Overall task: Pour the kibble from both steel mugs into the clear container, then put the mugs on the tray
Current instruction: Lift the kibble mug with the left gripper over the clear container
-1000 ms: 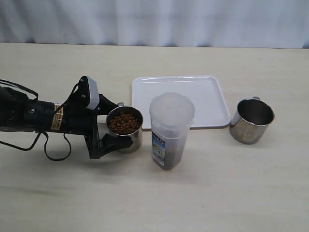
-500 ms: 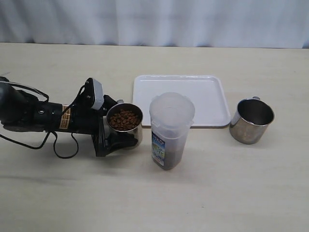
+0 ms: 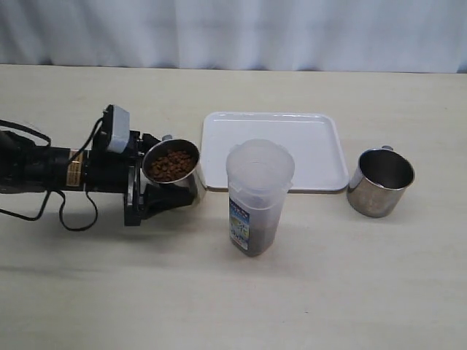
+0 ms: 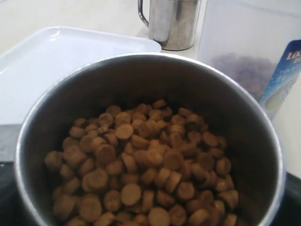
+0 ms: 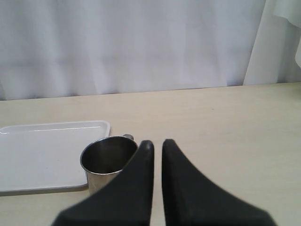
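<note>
The left gripper (image 3: 157,182) clasps the full steel mug (image 3: 185,187) left of the clear container (image 3: 259,197); the right gripper (image 5: 157,150) sits closed, empty. The pour should go best with the mug's lip centred over the container's rim, then tipped slowly.

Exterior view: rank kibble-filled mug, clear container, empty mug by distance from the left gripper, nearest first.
1. The kibble-filled mug, between the jaws of the left gripper, left of the tray.
2. The clear container, centre, by the tray's front edge.
3. The empty steel mug, far right, past the tray.
</note>
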You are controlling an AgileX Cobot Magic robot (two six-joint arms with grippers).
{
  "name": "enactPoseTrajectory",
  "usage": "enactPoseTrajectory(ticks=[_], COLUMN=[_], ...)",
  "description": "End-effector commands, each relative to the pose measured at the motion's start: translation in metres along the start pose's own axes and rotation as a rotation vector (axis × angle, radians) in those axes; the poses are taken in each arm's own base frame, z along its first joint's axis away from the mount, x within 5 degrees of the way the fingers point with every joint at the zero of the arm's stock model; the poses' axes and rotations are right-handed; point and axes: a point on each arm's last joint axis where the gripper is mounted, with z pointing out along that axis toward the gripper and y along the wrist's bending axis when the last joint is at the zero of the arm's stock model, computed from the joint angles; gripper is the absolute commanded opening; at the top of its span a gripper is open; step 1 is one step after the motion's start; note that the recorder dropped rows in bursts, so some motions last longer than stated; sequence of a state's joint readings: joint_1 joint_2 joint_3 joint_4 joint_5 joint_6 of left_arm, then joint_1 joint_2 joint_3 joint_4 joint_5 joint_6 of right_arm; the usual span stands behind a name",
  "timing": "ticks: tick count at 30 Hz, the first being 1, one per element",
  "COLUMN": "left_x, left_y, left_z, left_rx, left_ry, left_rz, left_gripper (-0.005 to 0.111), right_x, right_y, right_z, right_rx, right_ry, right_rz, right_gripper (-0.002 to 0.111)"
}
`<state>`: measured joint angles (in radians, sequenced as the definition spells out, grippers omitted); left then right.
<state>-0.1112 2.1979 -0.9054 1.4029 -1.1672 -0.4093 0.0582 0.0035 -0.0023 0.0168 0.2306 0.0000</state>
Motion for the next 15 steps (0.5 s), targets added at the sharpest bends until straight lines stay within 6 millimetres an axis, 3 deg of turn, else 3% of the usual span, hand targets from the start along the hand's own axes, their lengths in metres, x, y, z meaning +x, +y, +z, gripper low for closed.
enactPoseTrajectory(ticks=[1, 7, 10, 15], left_x=[-0.018, -0.051, -0.074, -0.126], left_y=[0.006, 0.002, 0.004, -0.012], left_z=[-0.026, -0.038, -0.046, -0.054], left_rx=[0.004, 0.02, -0.101, -0.282], left_ry=[-0.038, -0.036, 0.07, 0.155], left_rz=[-0.04, -0.152, -0.188, -0.089], left_gripper=[0.0, 0.0, 0.0, 0.0], right_x=[0.001, 0.001, 0.001, 0.001], right_y=[0.0, 0.0, 0.0, 0.0], right_z=[0.0, 0.0, 0.0, 0.0], right_rx=[0.0, 0.0, 0.0, 0.0], right_ry=[0.001, 0.001, 0.001, 0.001], right_rz=[-0.007, -0.007, -0.007, -0.007], right_gripper=[0.005, 0.005, 0.005, 0.005])
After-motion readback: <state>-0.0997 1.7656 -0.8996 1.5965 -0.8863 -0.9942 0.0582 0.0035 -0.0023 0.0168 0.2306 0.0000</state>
